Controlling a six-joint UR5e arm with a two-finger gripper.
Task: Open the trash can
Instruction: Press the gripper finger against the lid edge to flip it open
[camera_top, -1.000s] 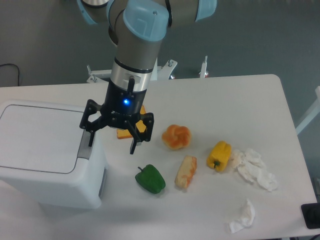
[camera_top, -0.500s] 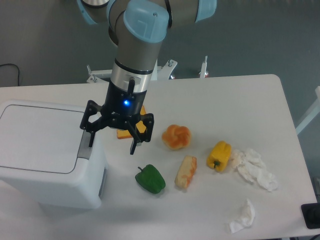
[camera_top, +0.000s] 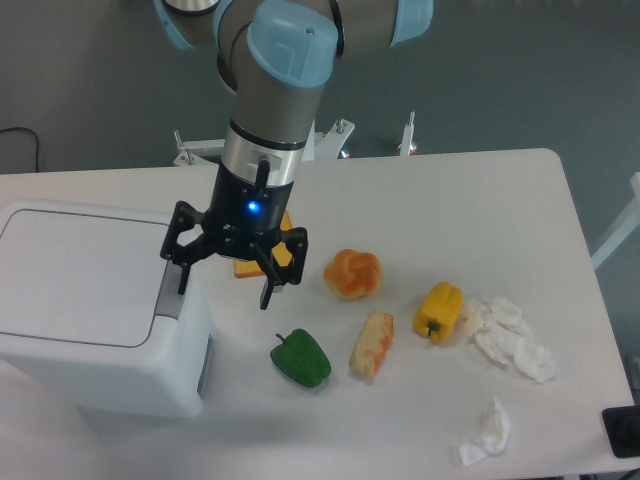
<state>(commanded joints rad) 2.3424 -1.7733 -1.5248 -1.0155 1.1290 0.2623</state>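
Observation:
The trash can (camera_top: 95, 310) is a large white boxy bin at the left of the table, its flat lid (camera_top: 75, 275) down and a grey latch strip (camera_top: 170, 290) along its right edge. My gripper (camera_top: 225, 290) hangs open at the can's right edge. Its left finger (camera_top: 183, 278) is over the grey latch and its right finger (camera_top: 268, 290) hangs above the table, with nothing held between them. A blue light glows on the wrist.
On the table to the right lie a green pepper (camera_top: 300, 359), an orange bun (camera_top: 352, 273), a bread piece (camera_top: 372, 343), a yellow pepper (camera_top: 439, 310) and crumpled tissues (camera_top: 510, 335). An orange-yellow item (camera_top: 246, 266) lies partly hidden behind the gripper.

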